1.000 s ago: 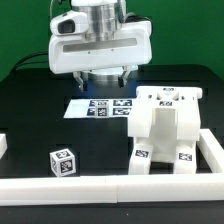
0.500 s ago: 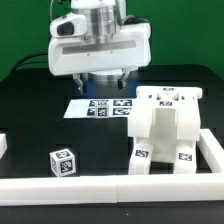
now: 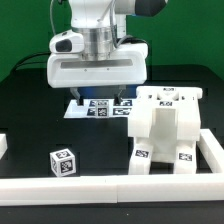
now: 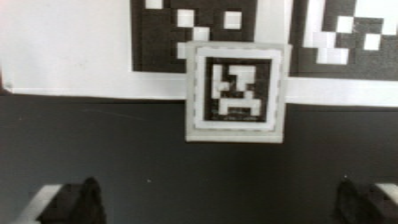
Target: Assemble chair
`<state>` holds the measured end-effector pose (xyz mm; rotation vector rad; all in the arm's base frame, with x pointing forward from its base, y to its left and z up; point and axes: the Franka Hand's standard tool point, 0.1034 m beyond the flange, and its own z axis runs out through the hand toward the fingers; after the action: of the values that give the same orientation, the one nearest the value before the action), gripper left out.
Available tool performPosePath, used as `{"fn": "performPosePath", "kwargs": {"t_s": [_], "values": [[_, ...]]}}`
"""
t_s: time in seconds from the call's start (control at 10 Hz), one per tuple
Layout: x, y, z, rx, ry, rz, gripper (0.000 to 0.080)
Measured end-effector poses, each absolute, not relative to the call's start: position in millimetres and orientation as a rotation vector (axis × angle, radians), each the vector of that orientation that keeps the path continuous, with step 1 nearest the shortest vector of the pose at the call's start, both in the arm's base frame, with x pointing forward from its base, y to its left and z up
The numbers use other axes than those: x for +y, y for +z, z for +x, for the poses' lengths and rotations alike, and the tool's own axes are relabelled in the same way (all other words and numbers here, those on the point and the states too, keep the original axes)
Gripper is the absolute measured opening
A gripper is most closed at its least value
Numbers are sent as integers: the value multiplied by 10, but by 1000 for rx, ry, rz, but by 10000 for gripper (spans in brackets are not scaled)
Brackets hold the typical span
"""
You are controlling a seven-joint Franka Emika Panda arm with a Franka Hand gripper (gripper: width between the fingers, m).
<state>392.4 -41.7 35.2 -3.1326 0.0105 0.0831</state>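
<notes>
A black table (image 3: 25,120) fills the scene, with a green backdrop (image 3: 195,30) behind it and a low white rail (image 3: 100,186) along its front and along the exterior view's right. The chair (image 3: 160,125) is a partly built block of chunky white slabs. It stands at the exterior view's right, tucked into the corner of the rail, with black-and-white tags on its top and low on its front.

A small tagged cube (image 3: 62,161) sits alone on the bare table toward the exterior view's left, well apart from the chair and near the front rail. Another loose part is a small white tagged block. In the wrist view it overlaps the edge of the marker board (image 3: 95,107), half over the board and half over the black surface; whether it rests on the board cannot be told.

The gripper (image 3: 100,98) hangs over the marker board, just beside the chair's upper edge. Its claw is spread wide: the dark fingers (image 4: 71,203) stand far apart at the picture's corners, with nothing between them and touching nothing.
</notes>
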Motion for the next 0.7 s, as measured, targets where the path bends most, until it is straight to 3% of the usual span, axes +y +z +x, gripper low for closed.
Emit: {"fn": "performPosePath", "kwargs": {"t_s": [0.7], "values": [[-444,274,3811,67,122,-3136,649]]}}
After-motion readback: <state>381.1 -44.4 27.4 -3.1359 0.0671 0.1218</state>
